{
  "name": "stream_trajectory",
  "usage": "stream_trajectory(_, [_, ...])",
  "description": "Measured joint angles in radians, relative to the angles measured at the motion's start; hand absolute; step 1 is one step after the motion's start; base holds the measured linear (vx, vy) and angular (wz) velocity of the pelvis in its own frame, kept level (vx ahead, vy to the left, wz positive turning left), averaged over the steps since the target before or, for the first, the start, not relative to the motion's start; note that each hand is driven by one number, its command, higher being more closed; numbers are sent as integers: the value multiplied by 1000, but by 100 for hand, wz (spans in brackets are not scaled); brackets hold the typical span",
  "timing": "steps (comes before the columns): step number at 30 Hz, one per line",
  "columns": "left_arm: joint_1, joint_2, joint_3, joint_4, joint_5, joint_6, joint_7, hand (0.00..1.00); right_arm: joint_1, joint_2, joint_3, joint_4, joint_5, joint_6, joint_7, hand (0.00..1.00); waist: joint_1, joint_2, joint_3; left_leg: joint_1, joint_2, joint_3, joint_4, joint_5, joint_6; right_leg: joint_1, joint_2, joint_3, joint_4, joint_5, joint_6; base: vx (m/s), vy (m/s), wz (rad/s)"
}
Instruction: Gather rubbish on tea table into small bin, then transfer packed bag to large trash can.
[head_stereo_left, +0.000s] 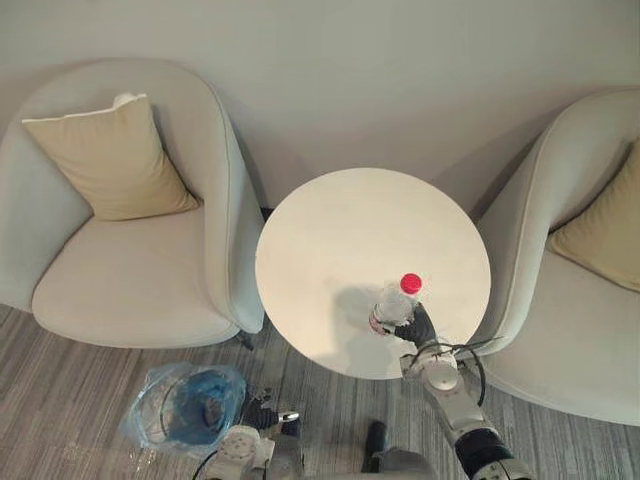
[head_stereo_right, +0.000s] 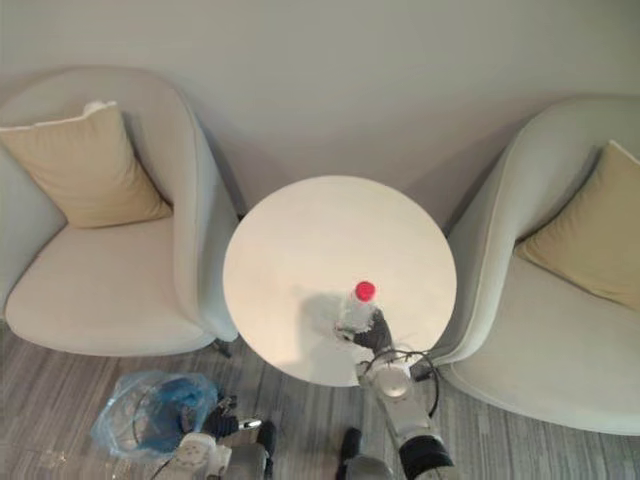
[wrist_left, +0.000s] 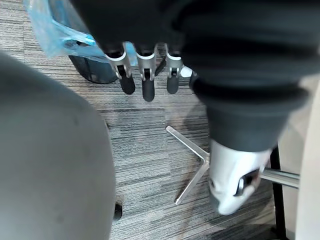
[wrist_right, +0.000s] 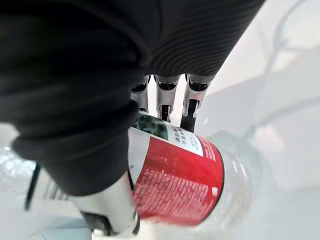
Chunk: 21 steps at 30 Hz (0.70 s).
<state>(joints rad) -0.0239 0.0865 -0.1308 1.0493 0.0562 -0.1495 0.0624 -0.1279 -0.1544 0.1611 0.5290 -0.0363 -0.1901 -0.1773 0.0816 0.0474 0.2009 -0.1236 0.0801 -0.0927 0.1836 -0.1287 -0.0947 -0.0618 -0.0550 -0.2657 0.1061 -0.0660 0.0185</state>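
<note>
I'm watching my right hand (head_stereo_right: 377, 336) clasping the bottle (head_stereo_right: 356, 308), which is standing at the table's (head_stereo_right: 320, 230) 5 o'clock, near the rim. My left hand (head_stereo_right: 228, 420) is hanging just beside the bin (head_stereo_right: 150, 412), at the table's 7 o'clock.

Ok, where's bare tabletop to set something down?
The tea table is bare across its far half and left side, toward the left armchair. It is crowded only at the near right edge, where the right hand holds the bottle.
</note>
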Motion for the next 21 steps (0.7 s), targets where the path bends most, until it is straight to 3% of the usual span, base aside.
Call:
stream_trajectory(8, [0,-3,26,-6,0,2,1,0,10,0,-1,-10,9,2,1,100,3,-1,0,-8,0,-1,9,0,0,-13,-1,2,13,-2,-1,0,0,0])
stream_trajectory(13, [5,-2,33,-17,1,3,1,0,68,-3,-1,-118,-5,0,13,100,2,-4,-2,13,0,15,7,-1,1,-8,-2,27,23,-2,0,-12,17,-10])
stream_trajectory(21, [23,10,32,-17,3,4,0,0,155,-4,-3,-282,-52,-4,28,100,-22,-19,-14,35,-26,24,46,-25,8,-44,-33,107,182,-84,23,-38,20,-5])
